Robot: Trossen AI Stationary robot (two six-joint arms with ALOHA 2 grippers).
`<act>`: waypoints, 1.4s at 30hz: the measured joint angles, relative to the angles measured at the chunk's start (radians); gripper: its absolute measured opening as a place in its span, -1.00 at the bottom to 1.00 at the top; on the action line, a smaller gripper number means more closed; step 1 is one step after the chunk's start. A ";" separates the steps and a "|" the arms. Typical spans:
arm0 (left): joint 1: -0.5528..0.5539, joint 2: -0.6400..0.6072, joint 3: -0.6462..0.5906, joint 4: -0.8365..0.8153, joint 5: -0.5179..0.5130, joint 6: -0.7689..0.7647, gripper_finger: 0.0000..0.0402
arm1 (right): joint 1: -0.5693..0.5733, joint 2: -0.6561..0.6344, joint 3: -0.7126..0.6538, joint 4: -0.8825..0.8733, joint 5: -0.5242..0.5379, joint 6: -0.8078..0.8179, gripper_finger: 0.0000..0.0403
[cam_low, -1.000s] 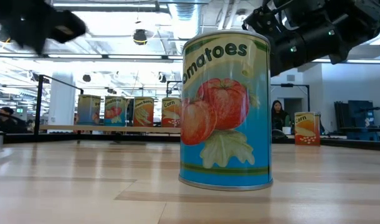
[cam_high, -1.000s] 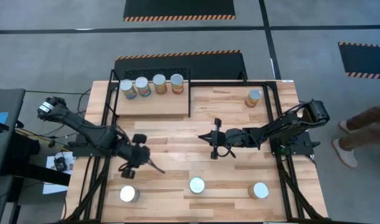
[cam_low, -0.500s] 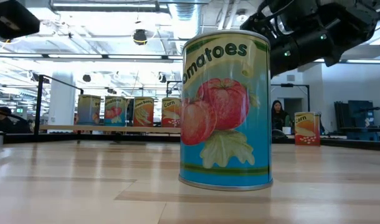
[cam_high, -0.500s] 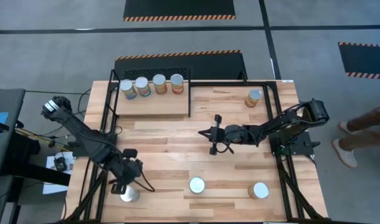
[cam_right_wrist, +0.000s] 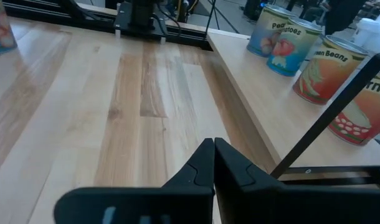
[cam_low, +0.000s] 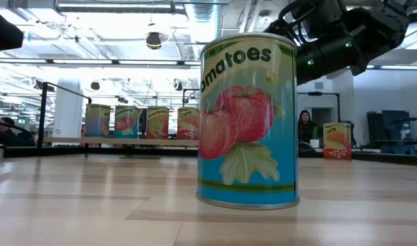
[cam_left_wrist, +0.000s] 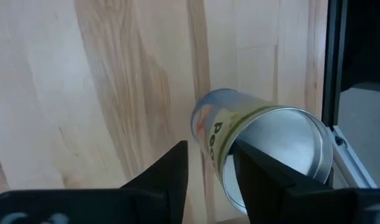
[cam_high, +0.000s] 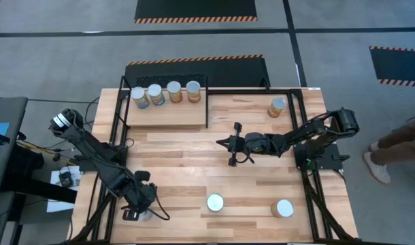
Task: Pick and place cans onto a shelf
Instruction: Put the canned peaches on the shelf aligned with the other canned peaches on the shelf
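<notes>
Four cans (cam_high: 165, 93) stand in a row on the raised wooden shelf (cam_high: 168, 116) at the far left. One can (cam_high: 277, 107) stands at the far right. Two more stand near the front edge (cam_high: 215, 203) (cam_high: 284, 208). The middle one fills the low view (cam_low: 248, 119). My left gripper (cam_high: 134, 209) is open just above a further can (cam_high: 145, 216) at the near left. In the left wrist view (cam_left_wrist: 210, 171) one finger stands over the can's silver top (cam_left_wrist: 289, 143). My right gripper (cam_high: 235, 147) is shut and empty over the table's middle.
A black metal frame (cam_high: 207, 109) edges the shelf and runs along the table's sides. The table's left edge rail (cam_left_wrist: 336, 68) is close beside the near-left can. A person's legs (cam_high: 398, 139) show beyond the right edge.
My left gripper has gone from the table's left middle toward the near edge and a little left. It has come down over the near-left can, which now lies mostly hidden beneath it. The can has not moved.
</notes>
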 joint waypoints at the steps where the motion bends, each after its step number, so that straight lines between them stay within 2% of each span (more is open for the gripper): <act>1: 0.000 0.001 0.000 0.000 0.000 0.002 -0.50 | 0.000 0.000 0.000 0.000 0.000 0.000 -0.90; 8: 0.004 0.009 0.003 0.008 0.001 0.079 -0.95 | 0.000 0.000 0.000 0.000 0.000 0.000 -0.92; 13: 0.054 0.005 0.011 -0.018 -0.033 0.159 -0.99 | 0.000 0.000 0.000 0.000 0.000 0.000 -0.90; 18: 0.156 -0.029 0.091 -0.147 -0.126 0.334 -1.00 | 0.000 0.000 0.000 -0.001 0.000 0.007 -0.92; 26: 0.453 -0.153 0.148 -0.411 -0.344 0.676 -1.00 | 0.001 0.000 0.000 -0.003 0.000 0.016 -0.90; 29: 0.607 -0.193 0.148 -0.416 -0.389 0.810 -1.00 | 0.001 0.000 0.000 -0.008 0.000 0.016 -0.91; 33: 0.815 -0.226 0.148 -0.350 -0.370 0.942 -1.00 | 0.001 0.000 0.000 -0.008 0.000 0.016 -0.92; 37: 0.994 -0.227 0.148 -0.288 -0.309 0.953 -1.00 | 0.001 0.000 0.000 -0.008 0.000 0.018 -0.90; 42: 1.157 -0.218 0.148 -0.242 -0.292 0.849 -1.00 | 0.001 0.000 0.000 -0.009 0.000 0.018 -0.91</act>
